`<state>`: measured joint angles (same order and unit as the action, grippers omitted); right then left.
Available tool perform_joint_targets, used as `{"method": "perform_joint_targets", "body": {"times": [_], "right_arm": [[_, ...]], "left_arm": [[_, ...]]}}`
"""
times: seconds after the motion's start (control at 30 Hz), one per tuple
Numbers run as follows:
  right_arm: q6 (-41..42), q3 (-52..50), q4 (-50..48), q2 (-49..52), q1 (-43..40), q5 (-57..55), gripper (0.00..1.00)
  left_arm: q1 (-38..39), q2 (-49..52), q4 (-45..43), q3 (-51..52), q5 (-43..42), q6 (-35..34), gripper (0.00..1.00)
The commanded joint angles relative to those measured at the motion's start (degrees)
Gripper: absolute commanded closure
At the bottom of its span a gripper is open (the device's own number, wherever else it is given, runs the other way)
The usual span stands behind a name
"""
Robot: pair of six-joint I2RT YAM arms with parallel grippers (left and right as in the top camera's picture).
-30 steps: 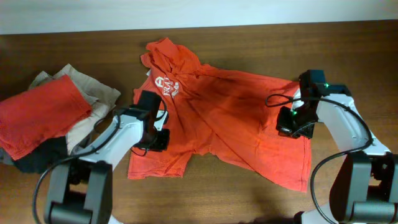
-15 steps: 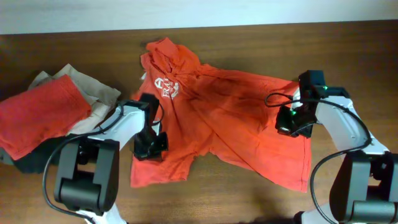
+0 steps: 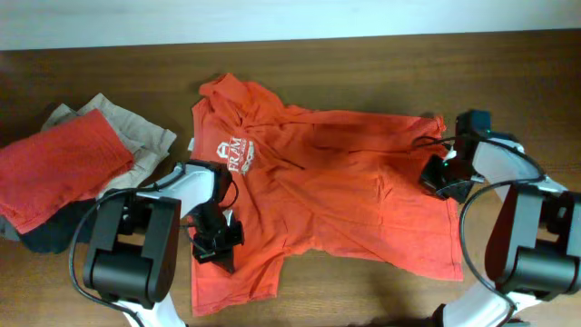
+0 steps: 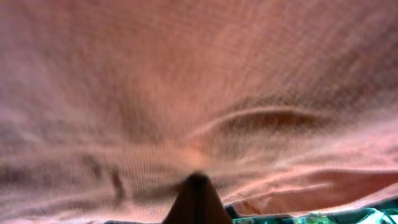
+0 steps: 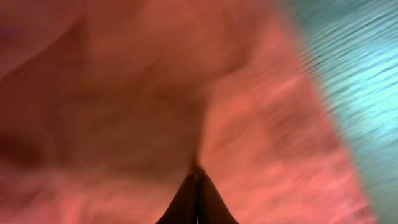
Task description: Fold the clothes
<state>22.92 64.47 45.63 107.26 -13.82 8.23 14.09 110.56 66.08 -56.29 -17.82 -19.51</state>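
The left claw [image 3: 218, 243] is closed on the shirt [image 3: 336, 182], at the sleeve on its own side. In the left wrist view cloth fills the picture and the wrinkles run to the dark fingertips [image 4: 198, 193], so I judge it pinches fabric and does not only rest on it. The right claw [image 3: 439, 174] is also closed, on the opposite edge of the shirt. Its wrist view shows the two fingers [image 5: 185, 208] pressed together, with a crease starting from their tip.

I think the two grips sit on opposite sides so that the arms can pull the shirt flat before any fold. It lies chest up and spread wide, but slanted creases cross its middle.

On the chest is a white print [image 3: 234, 151]: a small crest above a line of capitals, too small to read surely.

Beyond the shirt, on the left claw's side, lies a pile [image 3: 64, 168], a red folded piece over beige and dark ones. All rests on the brown table [image 3: 363, 64].
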Motion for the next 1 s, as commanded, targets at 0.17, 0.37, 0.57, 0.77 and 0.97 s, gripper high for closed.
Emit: {"method": "perform_joint_targets", "body": {"times": [0.17, 0.37, 0.57, 0.77, 0.97], "right_arm": [[1.62, -0.02, -7.74, 3.06, -8.0, -9.4, 0.96], [-0.76, 5.81, -6.73, 2.97, -12.94, -5.75, 0.96], [-7.54, 18.71, 4.83, 0.79, -13.07, 4.98, 0.96], [-9.18, 28.24, 9.81, -0.79, -9.64, 11.1, 0.96], [-10.27, 27.74, 6.27, 1.9, -2.38, 9.11, 0.68]], "left_arm": [[0.39, -0.42, 1.53, 3.02, 8.04, -0.57, 0.99], [0.39, -6.86, 2.32, 2.99, 11.65, -0.55, 0.99], [0.39, -14.58, 3.13, 0.17, 11.63, 0.09, 0.99], [0.39, -23.39, -3.87, -7.43, 11.65, 2.84, 0.99], [0.39, -24.2, -24.15, -7.69, 11.67, 8.98, 0.98]]}}
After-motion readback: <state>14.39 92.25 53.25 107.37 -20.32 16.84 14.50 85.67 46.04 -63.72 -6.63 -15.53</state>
